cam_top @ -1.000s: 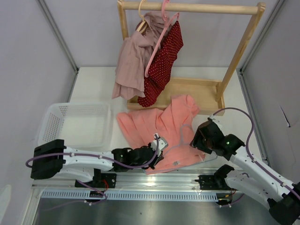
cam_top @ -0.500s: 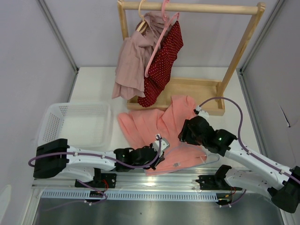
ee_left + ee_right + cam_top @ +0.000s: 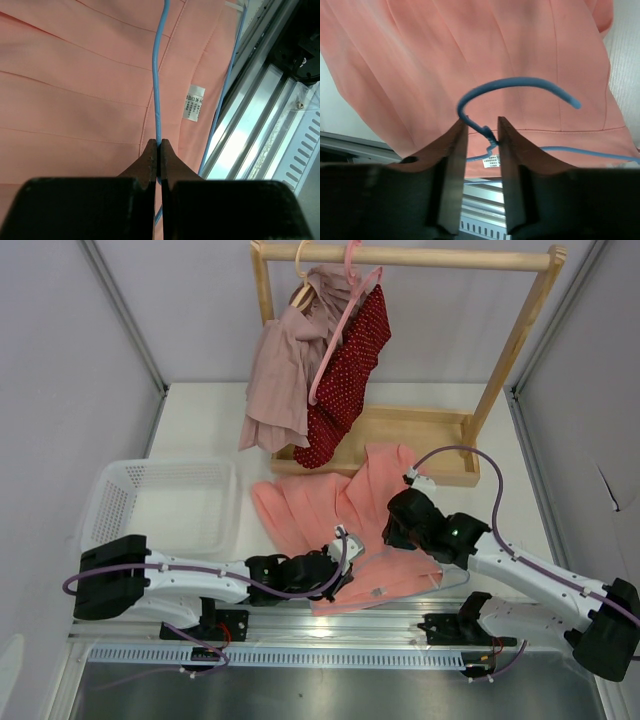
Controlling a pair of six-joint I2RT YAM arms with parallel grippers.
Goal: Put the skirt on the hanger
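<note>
Right gripper: had swung in over the skirt, narrowly parted astride the hanger at its hook neck.
Left gripper: pinched hanger wire lying on skirt.
Meaning: we judged a second grasp imminent.

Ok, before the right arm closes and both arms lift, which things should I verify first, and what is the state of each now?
1. Left jaws shut on the hanger wire: ok.
2. Hanger neck, below the hook, sits between the open right jaws: ok.
3. Right jaws clear of the skirt fabric beneath: cannot tell.
4. Skirt on the hanger: not ok; the hanger lies on top of the skirt.
5. Hook apart from the wooden rack: ok.
</note>
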